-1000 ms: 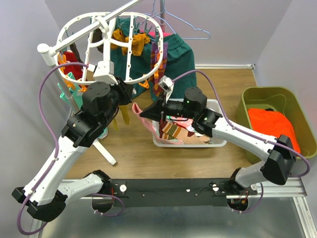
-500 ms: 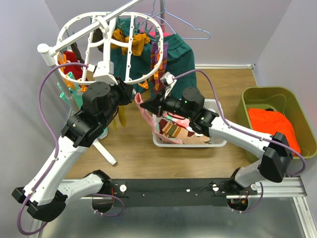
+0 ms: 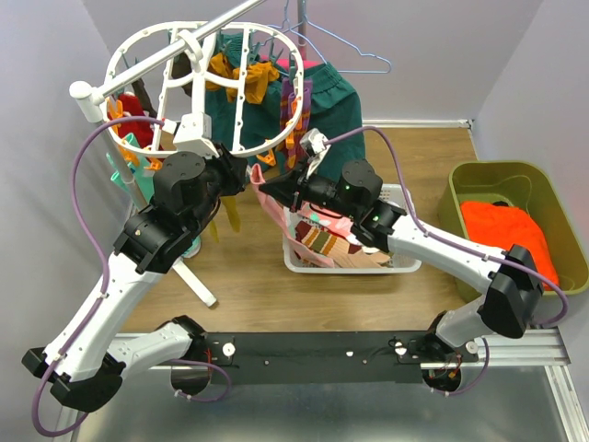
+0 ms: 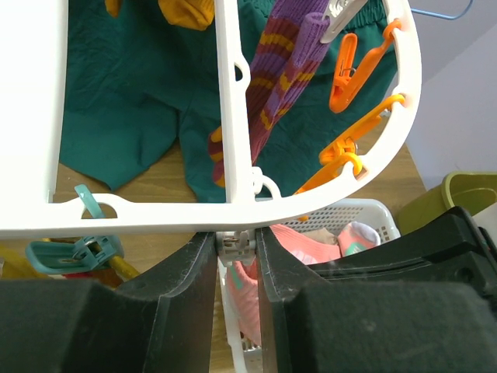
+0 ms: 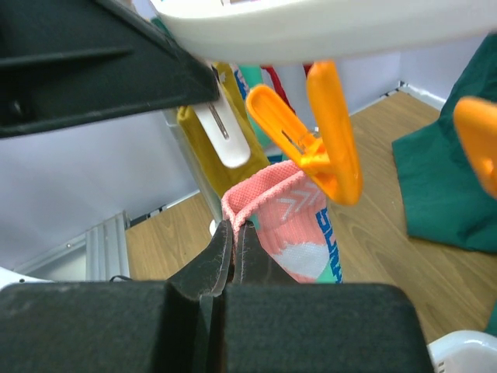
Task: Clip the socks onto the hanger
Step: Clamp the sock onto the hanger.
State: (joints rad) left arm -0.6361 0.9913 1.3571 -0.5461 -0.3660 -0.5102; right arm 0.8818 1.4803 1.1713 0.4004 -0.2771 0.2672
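Observation:
The white oval hanger (image 3: 198,87) hangs at the back left with orange and teal clips along its rim (image 4: 155,210). My left gripper (image 4: 237,247) sits just under that rim, shut on a small pale clip (image 4: 237,242). My right gripper (image 5: 235,229) is shut on the cuff of a pink sock (image 5: 299,233) with teal and white marks, held up just below an orange clip (image 5: 330,132). From above, the two grippers meet at the hanger's near right edge, with the pink sock (image 3: 274,210) dangling below them. A maroon striped sock (image 4: 279,78) and mustard socks (image 3: 253,78) hang clipped.
A white mesh basket (image 3: 405,265) with more socks (image 3: 322,241) stands under the right arm. A dark green garment (image 3: 331,101) and wire hangers (image 3: 322,37) hang behind. An olive bin (image 3: 529,180) with an orange cloth (image 3: 506,230) is at the right. The stand's pole (image 3: 198,285) slants left.
My right gripper has moved the held end of the pink sock back toward the hanger's rim and the left gripper. The left arm has stayed put.

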